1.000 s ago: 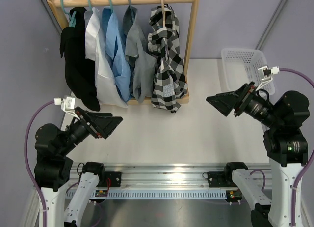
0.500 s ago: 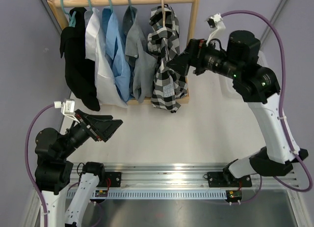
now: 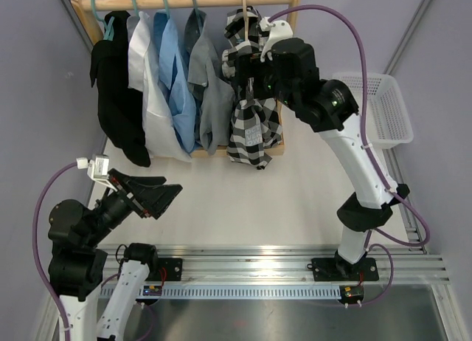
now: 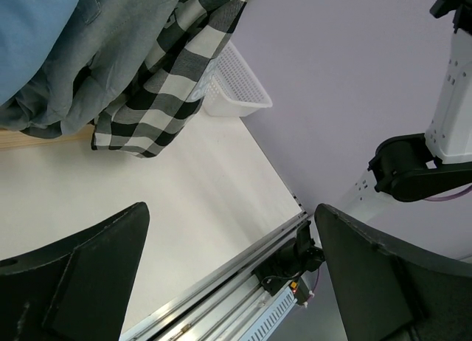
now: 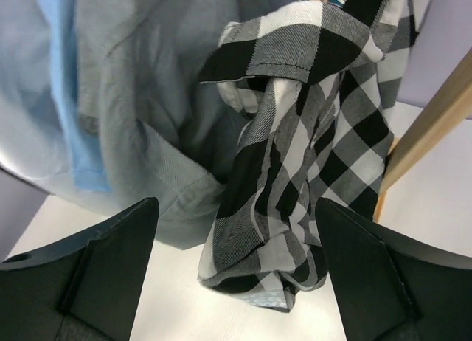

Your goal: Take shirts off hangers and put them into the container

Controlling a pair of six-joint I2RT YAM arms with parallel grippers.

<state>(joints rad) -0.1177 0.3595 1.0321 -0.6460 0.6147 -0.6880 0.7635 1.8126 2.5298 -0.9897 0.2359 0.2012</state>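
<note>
Five shirts hang on the wooden rack (image 3: 293,53): black (image 3: 118,105), white (image 3: 151,97), light blue (image 3: 177,83), grey (image 3: 208,90) and black-and-white checked (image 3: 254,127). Teal hanger hooks (image 3: 165,3) and one pale wood hanger (image 3: 244,1) sit over the rail. My right gripper (image 3: 245,69) is open, up against the checked shirt (image 5: 295,149), whose bunched cloth lies just beyond and between the spread fingers (image 5: 118,245). My left gripper (image 3: 166,193) is open and holds nothing, high over the table at the near left. The white mesh container (image 3: 376,108) stands at the right.
The rack's upright post (image 5: 435,127) stands just right of the checked shirt. The grey shirt (image 5: 147,97) hangs close on its left. The metal rail with the arm bases (image 3: 258,263) runs along the near edge. The right arm's base (image 4: 413,167) shows in the left wrist view.
The right arm has swung from beside the container up and leftwards to the checked shirt on the rack. The left arm has barely moved. Both grippers stay open.
</note>
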